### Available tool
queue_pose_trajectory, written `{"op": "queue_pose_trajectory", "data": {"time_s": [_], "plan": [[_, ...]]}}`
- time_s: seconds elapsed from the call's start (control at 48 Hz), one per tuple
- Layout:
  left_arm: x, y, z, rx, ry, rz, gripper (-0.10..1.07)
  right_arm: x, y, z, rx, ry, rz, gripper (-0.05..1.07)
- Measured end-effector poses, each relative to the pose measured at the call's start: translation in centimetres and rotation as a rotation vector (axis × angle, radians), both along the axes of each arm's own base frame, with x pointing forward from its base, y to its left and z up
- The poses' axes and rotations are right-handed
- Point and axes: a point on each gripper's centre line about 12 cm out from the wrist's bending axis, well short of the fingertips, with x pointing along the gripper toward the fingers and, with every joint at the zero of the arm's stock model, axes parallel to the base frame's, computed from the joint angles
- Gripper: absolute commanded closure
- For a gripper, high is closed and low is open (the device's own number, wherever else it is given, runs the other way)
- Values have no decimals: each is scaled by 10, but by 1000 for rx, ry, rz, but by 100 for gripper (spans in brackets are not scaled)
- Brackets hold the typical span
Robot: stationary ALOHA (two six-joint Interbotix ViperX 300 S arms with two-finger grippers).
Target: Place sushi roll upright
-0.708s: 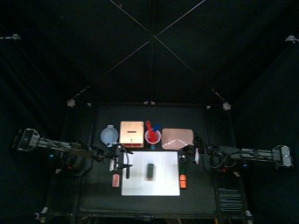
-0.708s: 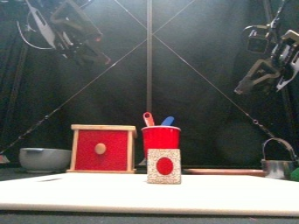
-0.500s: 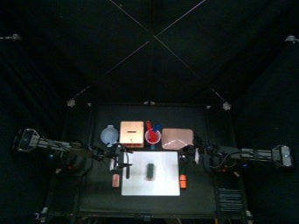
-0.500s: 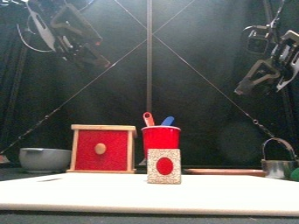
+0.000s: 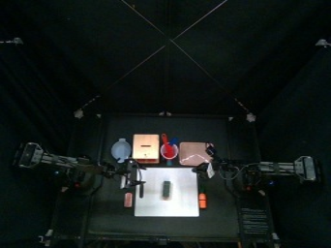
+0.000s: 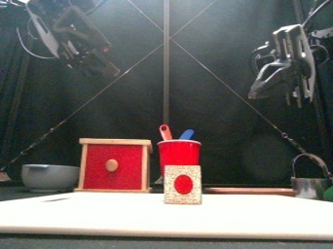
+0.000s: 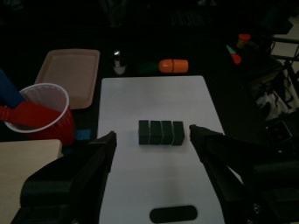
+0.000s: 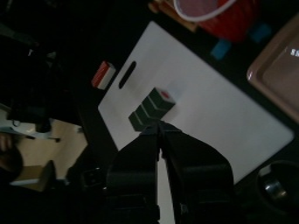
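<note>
The sushi roll (image 7: 163, 132) lies on its side near the middle of the white mat (image 7: 128, 188), dark with pale end faces. It also shows as a small dark bar in the top view (image 5: 165, 190) and in the right wrist view (image 8: 152, 110). My left gripper (image 7: 152, 134) hangs high above the mat's left side (image 6: 89, 47), its jaws open wide with nothing between them. My right gripper (image 8: 163, 133) is raised over the mat's right back corner (image 5: 214, 171), jaws shut and empty. In the front view the roll shows end-on, as a small patterned block with a red circle.
Behind the mat stand a grey bowl (image 6: 50, 176), a red box with a knob (image 6: 115, 165), a red cup (image 6: 180, 154) holding utensils and a pink tray (image 5: 195, 151). Orange-red pieces (image 5: 203, 201) lie beside the mat. A metal cup (image 6: 310, 182) sits at the right.
My right arm has swung inward toward the mat's right back corner and sits about as high as before. The left arm has barely moved. The roll has stayed put.
</note>
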Motion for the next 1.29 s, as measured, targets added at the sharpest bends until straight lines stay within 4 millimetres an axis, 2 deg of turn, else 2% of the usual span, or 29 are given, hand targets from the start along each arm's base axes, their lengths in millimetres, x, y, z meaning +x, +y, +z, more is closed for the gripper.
{"op": "queue_pose_trajectory", "data": {"time_s": [0.312, 0.417, 0.729, 0.979, 1.292], "plan": [[-8, 1, -11, -5, 25, 3, -1, 21, 4, 1, 232, 97, -83, 17], [-9, 1, -13, -9, 31, 5, -1, 31, 5, 2, 323, 135, -127, 8], [-16, 4, -27, 1, 68, 12, -1, 59, 10, -11, 526, 353, -243, 8], [-18, 9, -33, 21, 82, 23, -1, 86, 19, -22, 425, 574, -265, 8], [-23, 17, -42, 26, 105, 51, -1, 139, 28, -37, 333, 589, -378, 8]]}}
